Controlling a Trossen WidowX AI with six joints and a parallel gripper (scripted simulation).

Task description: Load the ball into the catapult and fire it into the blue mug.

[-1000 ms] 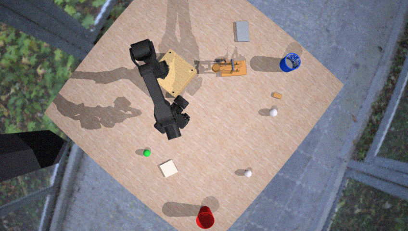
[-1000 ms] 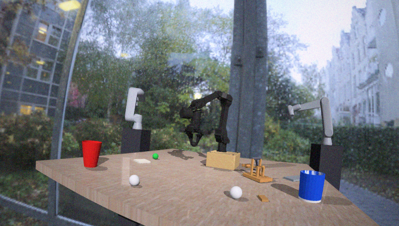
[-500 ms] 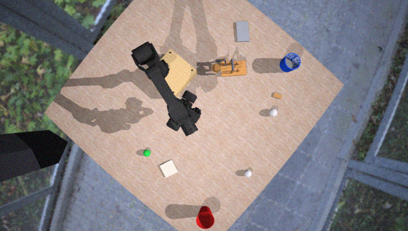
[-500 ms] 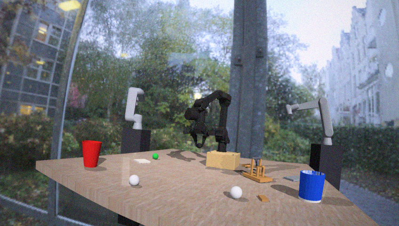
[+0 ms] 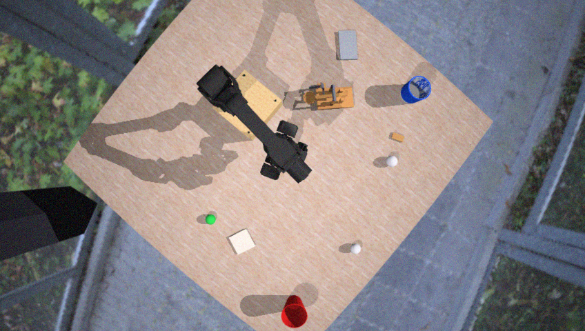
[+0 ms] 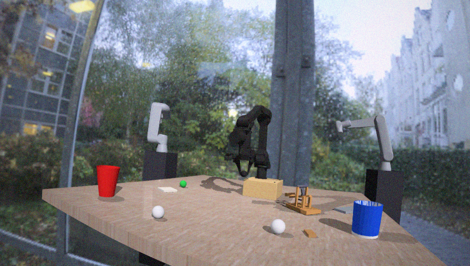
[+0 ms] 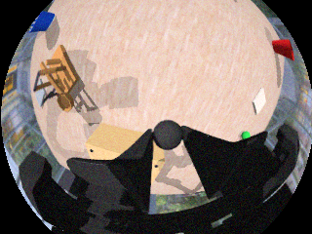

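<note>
My gripper (image 7: 167, 131) (image 6: 244, 172) is shut on a dark grey ball (image 7: 168, 136) (image 6: 244, 173) and holds it well above the table. The top camera looks down on the arm, and the ball is hidden there. The orange-brown catapult (image 5: 343, 98) (image 6: 302, 208) (image 7: 62, 73) stands beside the wooden block, its round cup (image 5: 309, 97) (image 7: 65, 102) empty and on the block's side. The blue mug (image 5: 415, 89) (image 6: 366, 220) (image 7: 43, 21) stands upright beyond the catapult's other end.
A wooden block (image 5: 262, 98) (image 6: 262, 189) lies between the arm base and the catapult. A grey slab (image 5: 348, 45), small orange block (image 5: 397, 137), two white balls (image 5: 392, 161) (image 5: 355, 248), green ball (image 5: 210, 219), cream tile (image 5: 241, 241) and red cup (image 5: 294, 314) stand around the table.
</note>
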